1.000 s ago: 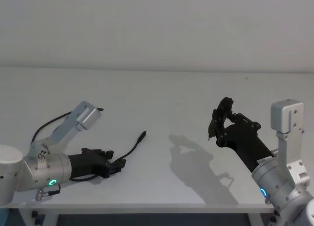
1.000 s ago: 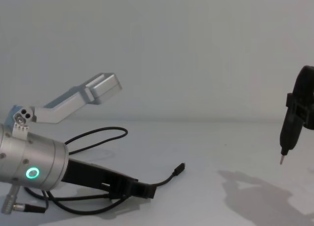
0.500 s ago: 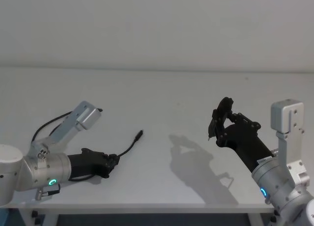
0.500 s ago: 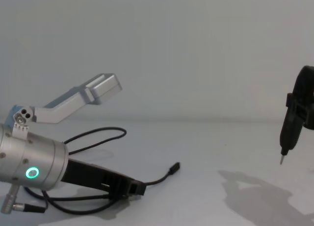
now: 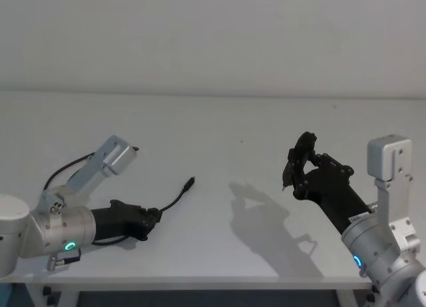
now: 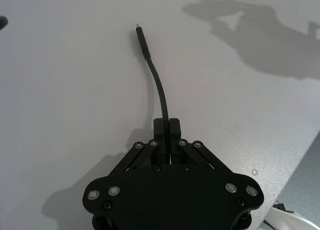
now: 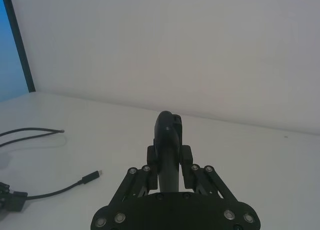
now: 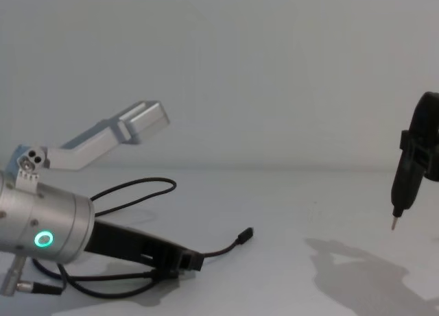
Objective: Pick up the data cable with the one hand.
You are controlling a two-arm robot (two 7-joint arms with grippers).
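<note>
I am gripping the data cable (image 6: 159, 90) with my left gripper (image 6: 166, 124), fingers pinching tight around it near the table's (image 5: 219, 120) front left corner, its free plug (image 5: 190, 182) pointing toward the table's middle. My right gripper (image 7: 169, 151) is hovering above the right side, fingers clamping a black pen-like tool (image 7: 167, 127).
</note>
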